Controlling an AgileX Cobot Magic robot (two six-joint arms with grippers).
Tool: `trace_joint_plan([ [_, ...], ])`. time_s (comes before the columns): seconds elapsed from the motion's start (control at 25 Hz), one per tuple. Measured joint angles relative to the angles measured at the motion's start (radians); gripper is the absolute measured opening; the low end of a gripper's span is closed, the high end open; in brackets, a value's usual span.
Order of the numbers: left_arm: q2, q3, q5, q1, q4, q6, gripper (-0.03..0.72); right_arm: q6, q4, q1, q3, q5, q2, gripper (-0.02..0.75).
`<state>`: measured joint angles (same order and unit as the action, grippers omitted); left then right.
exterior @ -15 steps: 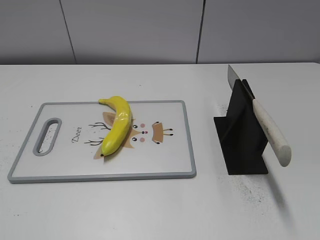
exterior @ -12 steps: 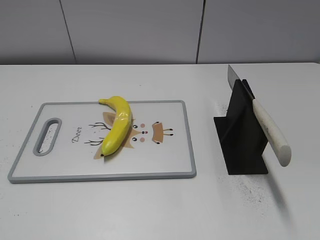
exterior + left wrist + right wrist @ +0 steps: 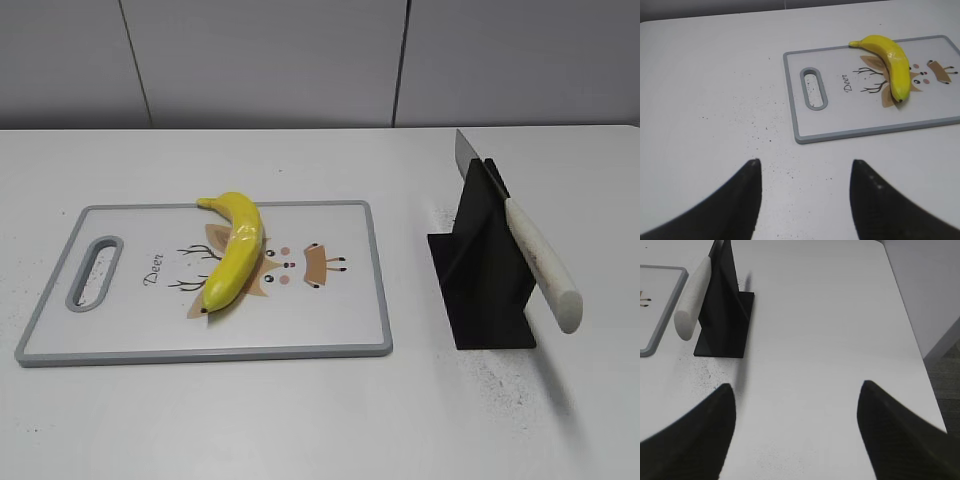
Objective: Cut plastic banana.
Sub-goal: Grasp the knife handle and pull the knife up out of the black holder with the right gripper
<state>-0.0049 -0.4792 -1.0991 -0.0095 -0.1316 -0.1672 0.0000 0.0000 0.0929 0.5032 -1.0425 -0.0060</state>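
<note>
While both hover | left tool [image 3: 805, 200] agape, empty | right tool [image 3: 795, 435] agape, empty

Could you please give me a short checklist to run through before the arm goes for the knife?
1. Plastic banana lies whole on the cutting board: ok.
2. Knife sits in its black stand, white handle sticking out toward the camera: ok.
3. Right claw open and holding nothing: ok.
4. Left claw open, over bare table short of the board: ok.
5. Table between right claw and stand free of objects: ok.
6. How firmly the blade sits in the stand's slot: cannot tell.
</note>
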Motion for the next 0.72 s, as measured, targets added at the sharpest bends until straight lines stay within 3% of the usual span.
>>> trace_joint_plan([
  [0.72, 0.007, 0.000, 0.000, 0.000, -0.008, 0.000, 0.490, 0.000, 0.000, 0.000, 0.000, 0.000, 0.000, 0.573],
])
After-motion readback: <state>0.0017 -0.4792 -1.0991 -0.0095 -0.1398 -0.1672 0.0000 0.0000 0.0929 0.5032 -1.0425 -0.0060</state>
